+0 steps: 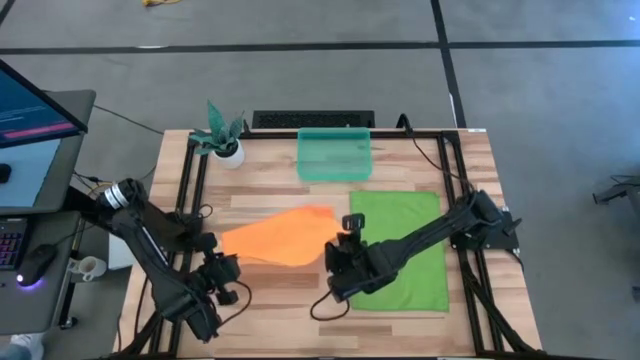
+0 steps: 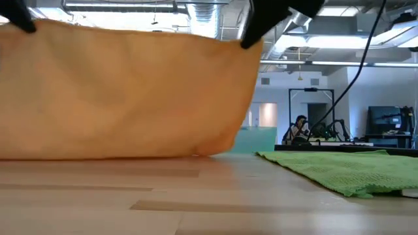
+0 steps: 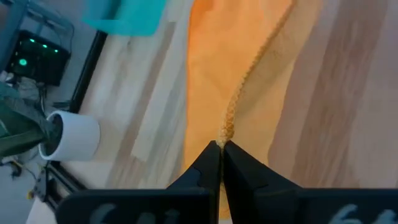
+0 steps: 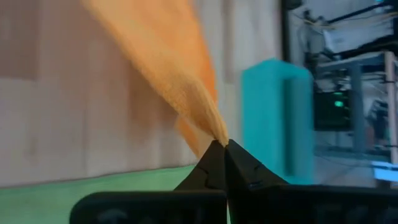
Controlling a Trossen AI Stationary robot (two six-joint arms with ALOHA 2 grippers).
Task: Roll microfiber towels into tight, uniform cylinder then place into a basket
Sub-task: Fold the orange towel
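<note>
Neither towel is rolled and the basket (image 1: pixel 335 155) holds nothing: both hands, left (image 1: pixel 222 268) and right (image 1: pixel 338 248), pinch corners of the orange towel (image 1: pixel 280 236) above the surface (image 1: pixel 270 190), the green towel (image 1: pixel 400 250) lying flat.

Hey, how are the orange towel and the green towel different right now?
The orange towel is lifted and stretched between the left tool and the right tool, each shut on a corner; the green towel is held by neither. The orange towel hangs with its lower edge near the table, while the green towel lies flat on it. In the high view the green towel shows a wider spread. Neither is rolled yet.
</note>
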